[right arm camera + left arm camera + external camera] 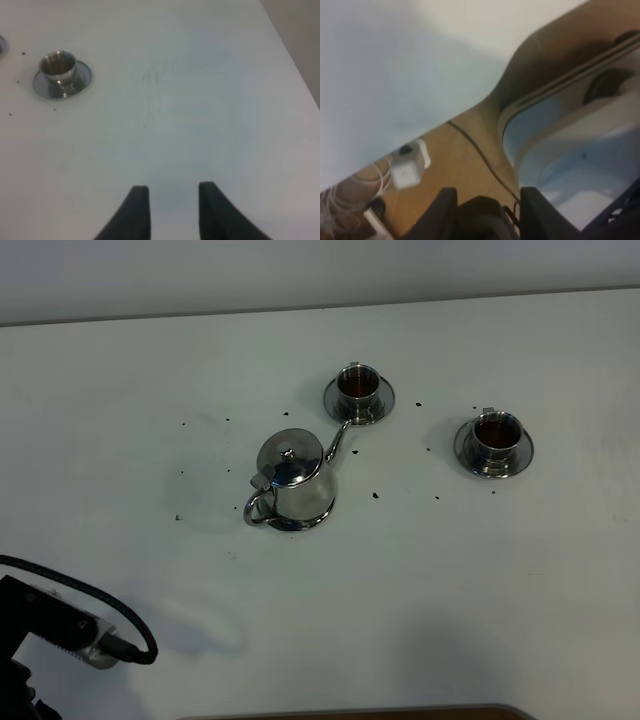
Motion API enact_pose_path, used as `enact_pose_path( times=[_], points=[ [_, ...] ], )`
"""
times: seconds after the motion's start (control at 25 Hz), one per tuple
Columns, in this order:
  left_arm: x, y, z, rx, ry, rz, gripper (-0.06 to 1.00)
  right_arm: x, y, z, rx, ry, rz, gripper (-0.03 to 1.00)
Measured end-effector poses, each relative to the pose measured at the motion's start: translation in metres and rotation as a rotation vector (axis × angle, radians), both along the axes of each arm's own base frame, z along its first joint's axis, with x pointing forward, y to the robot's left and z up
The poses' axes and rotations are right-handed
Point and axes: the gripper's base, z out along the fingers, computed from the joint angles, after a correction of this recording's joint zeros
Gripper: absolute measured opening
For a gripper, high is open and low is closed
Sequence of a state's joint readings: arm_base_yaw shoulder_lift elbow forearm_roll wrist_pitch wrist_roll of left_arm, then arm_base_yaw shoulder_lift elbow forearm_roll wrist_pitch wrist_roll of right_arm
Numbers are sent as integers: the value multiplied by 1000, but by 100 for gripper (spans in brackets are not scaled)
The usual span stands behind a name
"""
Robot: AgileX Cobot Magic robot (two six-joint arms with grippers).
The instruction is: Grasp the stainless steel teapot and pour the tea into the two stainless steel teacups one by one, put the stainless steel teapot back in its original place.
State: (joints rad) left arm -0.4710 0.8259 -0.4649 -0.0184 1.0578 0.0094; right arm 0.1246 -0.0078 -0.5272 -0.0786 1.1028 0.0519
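The stainless steel teapot [292, 480] stands upright at the table's middle, lid on. Its spout points to the far cup and its handle to the near left. A thin steel rim [300, 525] shows at its base, part of the pot itself. Two stainless steel teacups on saucers hold dark tea: one behind the teapot [358, 390], one to the right [495, 440]. The right cup also shows in the right wrist view [60, 70]. My right gripper [172, 192] is open and empty over bare table, far from that cup. My left gripper [487, 200] is open and empty, past the table's edge.
Small dark specks [375, 495] lie scattered on the white table around the teapot and cups. The left arm [60, 630] with its cable sits at the near left corner. The left wrist view shows floor, cables and a white adapter [410, 167].
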Motion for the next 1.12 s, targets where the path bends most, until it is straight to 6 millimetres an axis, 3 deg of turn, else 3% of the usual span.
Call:
enact_pose_path(
  times=[0.44, 0.8, 1.12],
  points=[
    [-13, 7, 11, -61, -120, 2, 36, 0, 0, 0, 0, 0, 0, 24],
    [-38, 20, 27, -168, -332, 5, 36, 0, 0, 0, 0, 0, 0, 24],
    [-59, 37, 35, -201, -534, 218, 36, 0, 0, 0, 0, 0, 0, 24]
  ],
)
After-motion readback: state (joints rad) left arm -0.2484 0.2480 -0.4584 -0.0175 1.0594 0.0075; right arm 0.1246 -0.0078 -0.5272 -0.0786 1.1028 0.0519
